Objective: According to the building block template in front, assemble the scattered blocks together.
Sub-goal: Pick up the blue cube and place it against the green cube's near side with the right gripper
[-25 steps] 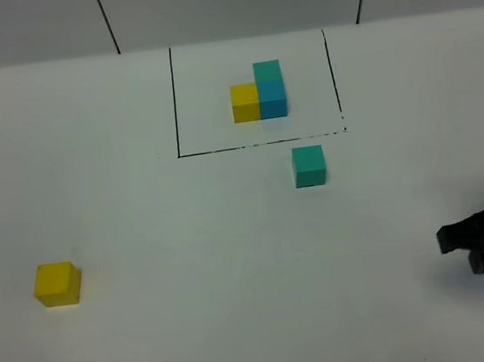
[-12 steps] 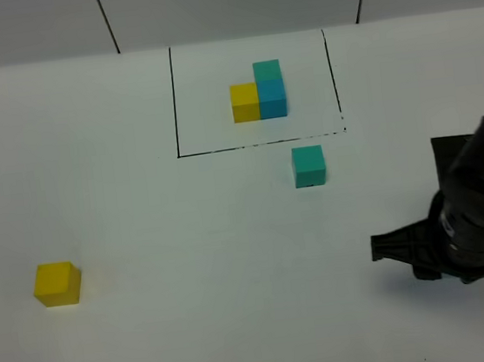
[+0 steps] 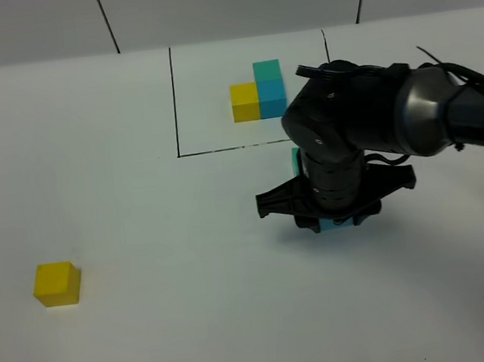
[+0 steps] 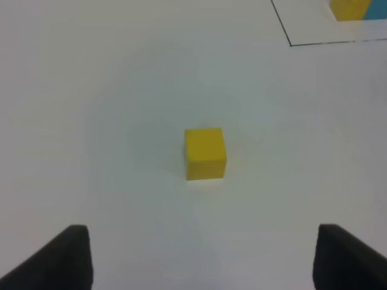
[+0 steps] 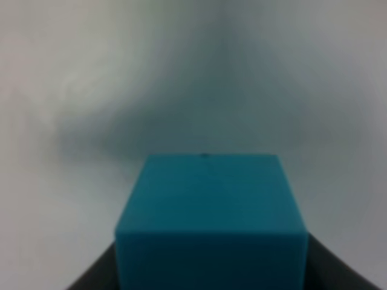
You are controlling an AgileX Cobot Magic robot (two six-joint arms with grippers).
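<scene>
I see my right gripper (image 3: 334, 220) out over the middle of the white table (image 3: 154, 331), just on the near side of the black frame (image 3: 173, 101). Its 2 fingers are shut tight on the blue block (image 5: 210, 217), 1 on each side. In the high view only a small bit of that block peeks out under the black arm. I cannot tell if the block sits on the table or hangs just above it.

The green block (image 3: 294, 156) is almost all hidden behind the same arm. Only a thin edge shows, just outside the frame line.

The building block template (image 3: 258, 92) stands inside the frame: a yellow cube beside a blue cube, with a green cube touching the blue one.

My left gripper (image 4: 205, 254) has its fingers wide apart, with nothing held. The yellow block (image 4: 205, 153) sits alone on the table in front of it, well apart from the frame and the other blocks.
</scene>
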